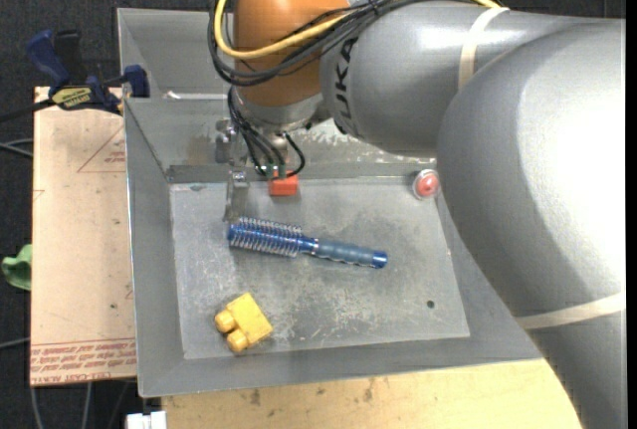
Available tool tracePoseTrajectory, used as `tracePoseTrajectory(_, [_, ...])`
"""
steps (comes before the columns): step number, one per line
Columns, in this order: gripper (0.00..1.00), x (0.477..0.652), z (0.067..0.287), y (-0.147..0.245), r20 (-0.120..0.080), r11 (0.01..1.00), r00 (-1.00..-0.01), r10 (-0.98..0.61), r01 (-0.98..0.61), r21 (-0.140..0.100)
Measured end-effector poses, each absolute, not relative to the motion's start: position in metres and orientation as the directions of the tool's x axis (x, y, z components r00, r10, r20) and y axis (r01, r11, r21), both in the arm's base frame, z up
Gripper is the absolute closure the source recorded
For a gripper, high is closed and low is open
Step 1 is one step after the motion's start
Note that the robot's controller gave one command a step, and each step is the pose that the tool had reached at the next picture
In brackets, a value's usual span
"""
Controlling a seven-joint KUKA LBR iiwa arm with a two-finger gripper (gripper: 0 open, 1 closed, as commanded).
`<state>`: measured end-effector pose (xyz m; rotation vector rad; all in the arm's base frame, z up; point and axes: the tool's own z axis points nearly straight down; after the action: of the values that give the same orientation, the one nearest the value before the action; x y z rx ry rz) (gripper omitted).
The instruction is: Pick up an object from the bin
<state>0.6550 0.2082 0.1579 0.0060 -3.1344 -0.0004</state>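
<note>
Hand (236, 203) over blue brush (299, 244) bristle end | grip: cannot tell | bare bin floor (199, 268) leftward

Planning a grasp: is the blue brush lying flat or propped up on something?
Lying flat: the blue brush rests lengthwise on the bin floor, bristled head left, handle right.

A yellow toy brick (243, 322) lies front left; a small red block (284, 185) and a reddish ball (427, 183) sit apart at the back.
</note>
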Motion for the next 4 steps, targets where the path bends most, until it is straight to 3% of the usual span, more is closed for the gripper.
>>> tracePoseTrajectory(1, [0.00, 0.594, 0.129, 0.163, 0.008, 0.999, -0.999, -0.044, -0.044, -0.002])
tracePoseTrajectory(2, [0.00, 0.582, 0.068, 0.129, 0.003, 0.985, -0.985, 0.170, 0.170, -0.001])
tracePoseTrajectory(3, [0.00, 0.627, 0.071, 0.138, -0.005, 0.999, -0.999, -0.032, -0.032, 0.002])
tracePoseTrajectory(4, [1.00, 0.626, 0.070, 0.138, -0.002, 1.000, -1.000, -0.031, -0.031, 0.002])
